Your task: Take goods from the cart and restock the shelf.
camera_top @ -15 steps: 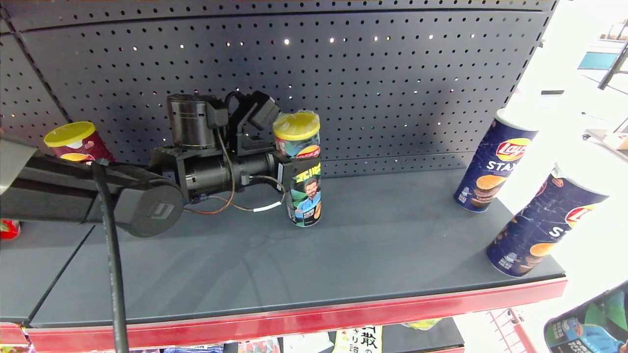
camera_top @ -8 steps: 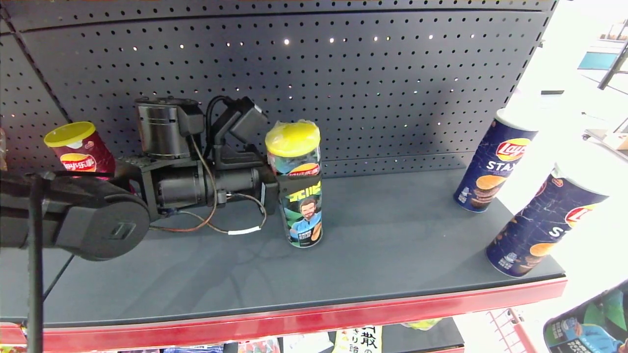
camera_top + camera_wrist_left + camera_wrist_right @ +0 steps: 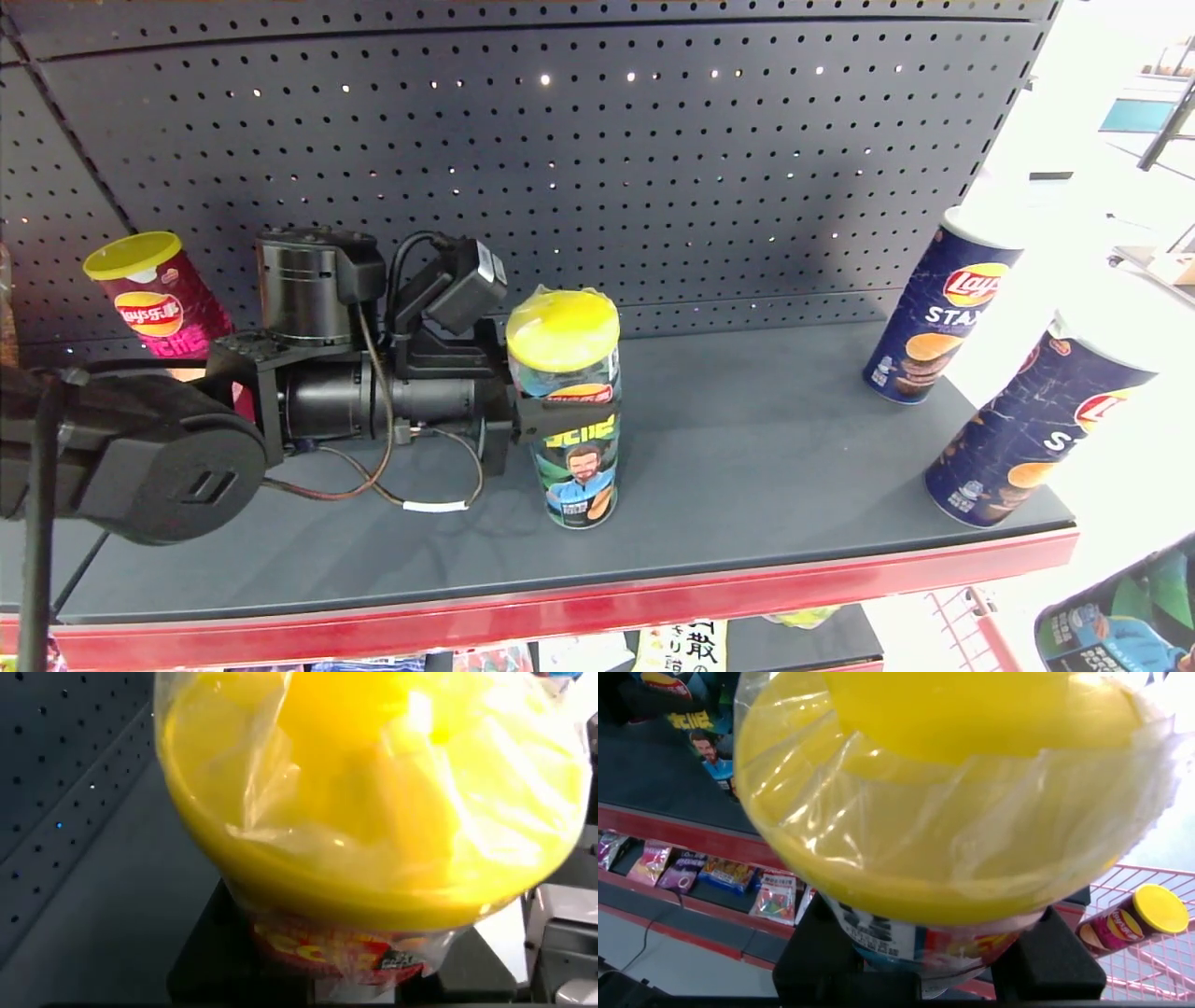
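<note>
Left tool (image 3: 564, 422) drew forward, arm level, pinching a chip can (image 3: 575, 472); right tool (image 3: 930, 954) seemingly pinches another can (image 3: 952, 793).

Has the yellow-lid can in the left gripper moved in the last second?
Yes. The can, in the left gripper, came forward, away from the pegboard toward the shelf's red front edge; the blue cans stayed put.

Bright glare washes out the head view's right side; the shelf (image 3: 766, 439) lies dim, pegboard (image 3: 653, 187) holes glinting.
</note>
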You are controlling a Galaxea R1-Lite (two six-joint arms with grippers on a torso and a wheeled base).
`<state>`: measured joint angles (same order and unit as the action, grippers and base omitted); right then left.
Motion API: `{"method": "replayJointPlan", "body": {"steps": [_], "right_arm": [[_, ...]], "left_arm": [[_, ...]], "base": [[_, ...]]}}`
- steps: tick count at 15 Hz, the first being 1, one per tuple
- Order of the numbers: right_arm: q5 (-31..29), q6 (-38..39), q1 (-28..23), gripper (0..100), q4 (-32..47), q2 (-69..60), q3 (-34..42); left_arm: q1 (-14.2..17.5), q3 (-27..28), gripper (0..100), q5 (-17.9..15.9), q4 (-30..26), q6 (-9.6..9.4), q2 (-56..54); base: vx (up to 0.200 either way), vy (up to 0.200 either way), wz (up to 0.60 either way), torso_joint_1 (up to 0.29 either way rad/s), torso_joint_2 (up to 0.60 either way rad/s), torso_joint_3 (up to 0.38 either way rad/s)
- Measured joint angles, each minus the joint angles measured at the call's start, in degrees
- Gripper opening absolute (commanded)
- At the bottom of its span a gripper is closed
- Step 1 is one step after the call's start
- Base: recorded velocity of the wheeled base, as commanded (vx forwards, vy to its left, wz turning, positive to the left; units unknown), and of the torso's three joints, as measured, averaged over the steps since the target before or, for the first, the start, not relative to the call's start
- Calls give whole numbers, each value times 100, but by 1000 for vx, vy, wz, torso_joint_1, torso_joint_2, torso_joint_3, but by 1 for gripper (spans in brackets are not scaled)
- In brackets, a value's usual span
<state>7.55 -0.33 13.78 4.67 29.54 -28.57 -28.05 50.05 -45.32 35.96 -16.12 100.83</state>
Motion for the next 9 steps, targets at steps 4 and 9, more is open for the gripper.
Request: {"method": "replayJointPlan", "body": {"steps": [4,9], "right_arm": [[-5,0,0,0,-5,0,-30],[-11,-2,0,0,4,0,-34]], "left_arm": [[-4,-290,0,-200,52,-9,-37],[0,-350,0,-400,0,126,-102]], "base": [[0,0,0,0,0,0],[0,0,0,0,0,0]]}}
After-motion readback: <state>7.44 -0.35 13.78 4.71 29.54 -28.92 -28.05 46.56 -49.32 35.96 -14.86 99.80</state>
